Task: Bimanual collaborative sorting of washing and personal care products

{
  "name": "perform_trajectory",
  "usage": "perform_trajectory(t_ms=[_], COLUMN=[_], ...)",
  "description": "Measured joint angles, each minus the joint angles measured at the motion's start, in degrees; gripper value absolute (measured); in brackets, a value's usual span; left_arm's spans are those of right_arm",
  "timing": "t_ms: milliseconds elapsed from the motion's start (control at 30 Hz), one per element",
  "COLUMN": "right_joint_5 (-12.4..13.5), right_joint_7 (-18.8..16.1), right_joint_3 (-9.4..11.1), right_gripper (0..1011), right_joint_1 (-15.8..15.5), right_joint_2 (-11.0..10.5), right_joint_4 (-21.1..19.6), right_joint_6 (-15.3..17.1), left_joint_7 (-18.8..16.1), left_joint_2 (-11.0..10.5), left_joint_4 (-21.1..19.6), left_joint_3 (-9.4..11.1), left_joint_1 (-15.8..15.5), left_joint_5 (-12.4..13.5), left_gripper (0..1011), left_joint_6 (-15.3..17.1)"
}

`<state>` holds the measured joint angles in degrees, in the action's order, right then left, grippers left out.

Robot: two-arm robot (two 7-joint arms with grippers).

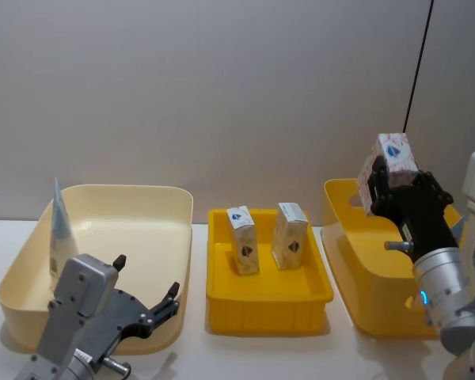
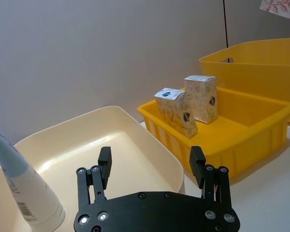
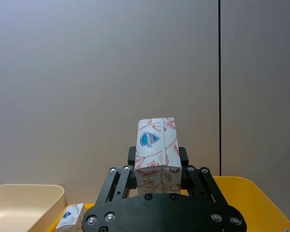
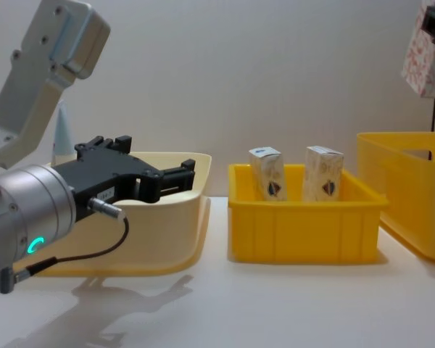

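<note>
carton (image 1: 393, 162) looks light and crushable, clamped by its lower sides in the right gripper (image 1: 395, 190) above the deep bin (image 1: 348, 261); left gripper (image 1: 146, 294) gapes wide over the cream tub (image 1: 174, 237).

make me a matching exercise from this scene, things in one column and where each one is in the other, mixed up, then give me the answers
Things:
1. pale-blue squeeze tube
2. two standing cartons
3. red-patterned carton
4. left tool

Places:
A. in the small yellow bin in the middle
B. held up in the right tool, above the big yellow bin
C. open, over the near rim of the cream bin
D. standing in the cream bin at its left end

Pairs: 1-D, 2-A, 3-B, 4-C
</note>
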<state>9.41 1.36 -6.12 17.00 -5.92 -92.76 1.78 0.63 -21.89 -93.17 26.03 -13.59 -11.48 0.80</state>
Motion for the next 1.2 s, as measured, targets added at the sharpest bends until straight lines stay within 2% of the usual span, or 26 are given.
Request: perform_trajectory(t_ms=[467, 933, 1200], right_joint_5=[-3.24, -5.48, -6.13], right_joint_7=[2.65, 4.29, 4.72], right_joint_3=[0.61, 1.34, 1.59], right_gripper=[450, 449, 449], right_joint_1=[-3.35, -4.65, -4.66], right_joint_2=[-0.44, -0.45, -0.23], right_joint_4=[-3.29, -2.58, -1.77], right_joint_6=[5.68, 9.34, 10.37], left_joint_7=[0.00, 0.00, 0.00], left_joint_2=[0.00, -0.01, 0.00], left_joint_4=[0.00, 0.00, 0.00], left_joint_3=[0.00, 0.00, 0.00], left_joint_1=[0.00, 0.00, 0.00], left_joint_5=[0.00, 0.00, 0.00], left_gripper=[1003, 1003, 1003], left_joint_6=[0.00, 0.00, 0.00])
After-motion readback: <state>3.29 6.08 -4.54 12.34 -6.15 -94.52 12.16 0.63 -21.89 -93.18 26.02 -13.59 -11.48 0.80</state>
